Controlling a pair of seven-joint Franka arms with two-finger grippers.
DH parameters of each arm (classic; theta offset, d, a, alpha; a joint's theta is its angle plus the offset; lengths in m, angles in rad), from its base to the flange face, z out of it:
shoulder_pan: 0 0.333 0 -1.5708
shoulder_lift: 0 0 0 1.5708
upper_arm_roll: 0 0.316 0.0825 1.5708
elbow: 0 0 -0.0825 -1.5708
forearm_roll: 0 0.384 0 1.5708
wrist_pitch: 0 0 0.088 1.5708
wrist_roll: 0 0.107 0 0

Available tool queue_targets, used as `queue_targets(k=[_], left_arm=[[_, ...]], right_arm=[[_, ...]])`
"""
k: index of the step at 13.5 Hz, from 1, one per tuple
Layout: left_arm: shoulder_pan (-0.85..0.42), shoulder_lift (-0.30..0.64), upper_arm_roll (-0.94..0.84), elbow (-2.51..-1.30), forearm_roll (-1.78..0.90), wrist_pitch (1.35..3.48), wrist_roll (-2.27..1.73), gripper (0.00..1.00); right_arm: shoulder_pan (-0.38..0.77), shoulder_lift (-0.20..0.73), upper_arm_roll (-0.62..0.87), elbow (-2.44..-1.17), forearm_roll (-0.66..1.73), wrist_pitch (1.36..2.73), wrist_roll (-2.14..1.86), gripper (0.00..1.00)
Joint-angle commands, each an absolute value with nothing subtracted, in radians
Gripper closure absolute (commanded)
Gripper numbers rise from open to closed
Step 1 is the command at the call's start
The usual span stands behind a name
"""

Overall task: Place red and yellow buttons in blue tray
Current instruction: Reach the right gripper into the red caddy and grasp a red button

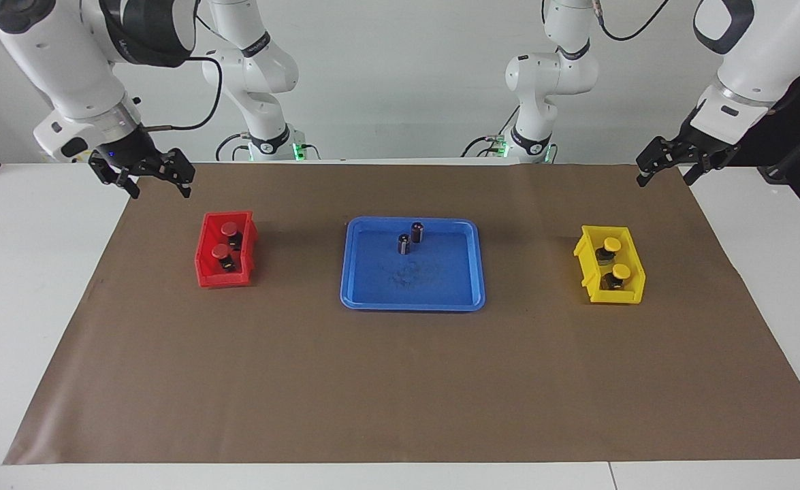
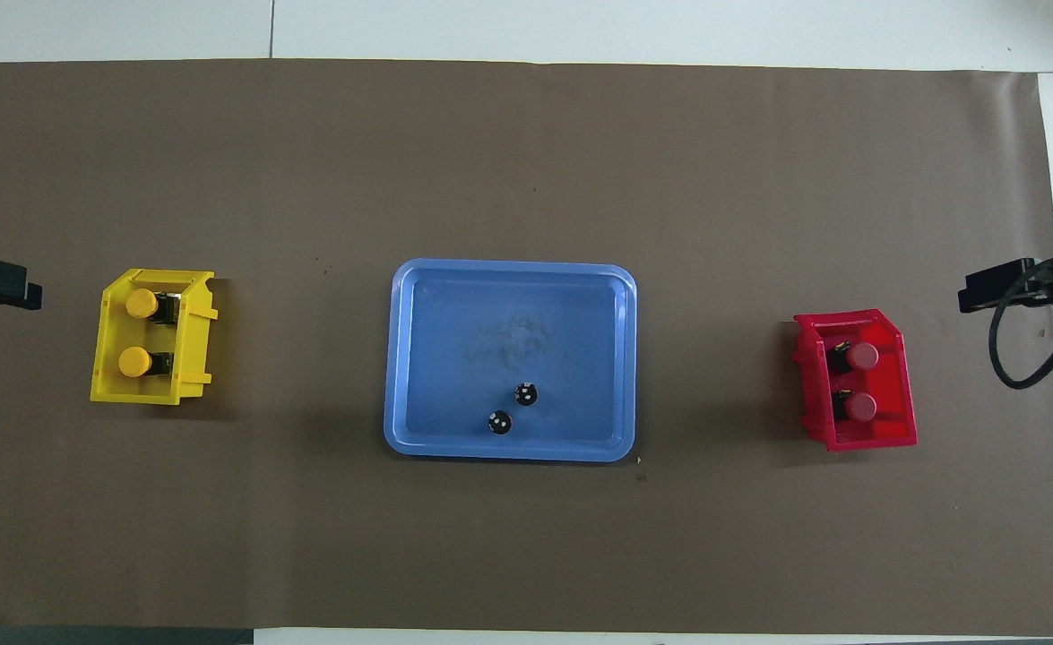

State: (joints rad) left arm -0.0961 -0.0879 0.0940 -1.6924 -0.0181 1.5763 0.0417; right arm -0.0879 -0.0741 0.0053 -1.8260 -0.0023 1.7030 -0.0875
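Two red buttons (image 1: 229,229) (image 1: 221,252) sit in the red bin (image 1: 203,258) toward the right arm's end of the table. Two yellow buttons (image 1: 612,244) (image 1: 621,271) sit in the yellow bin (image 1: 585,262) toward the left arm's end. The blue tray (image 1: 413,303) lies between the bins, with no buttons in it. My right gripper (image 1: 159,190) is open and empty, raised over the mat's edge near the red bin. My left gripper (image 1: 665,180) is open and empty, raised over the mat's edge near the yellow bin.
Two dark capless cylinders (image 1: 417,231) (image 1: 404,243) stand in the tray on the side nearer the robots. A brown mat (image 1: 400,381) covers the table under everything.
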Motion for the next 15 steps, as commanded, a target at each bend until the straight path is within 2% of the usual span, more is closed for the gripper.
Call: queue_targets(k=[1,5,8,11,15], left_arm=[[-0.095,-0.092,0.094,-1.692,0.005,1.563,0.044,0.0],[-0.098,-0.092,0.094,-1.692,0.005,1.563,0.044,0.0],[-0.101,-0.092,0.094,-1.692,0.003,1.563,0.044,0.0],[-0.101,-0.092,0.094,-1.692,0.003,1.563,0.044,0.0],[-0.101,-0.091,0.097,-1.692,0.005,1.563,0.046,0.0]], right_arm=[[-0.078,-0.068,0.009,-1.928,-0.006,1.822,-0.089,0.16],[-0.074,-0.028,0.011,-2.058,-0.003,2.014,-0.089,0.3],[-0.074,-0.018,0.011,-2.164,0.017,2.13,-0.087,0.3],[-0.072,-0.003,0.011,-2.19,0.025,2.157,-0.089,0.3],[-0.061,-0.012,0.011,-2.249,0.025,2.212,-0.089,0.38]])
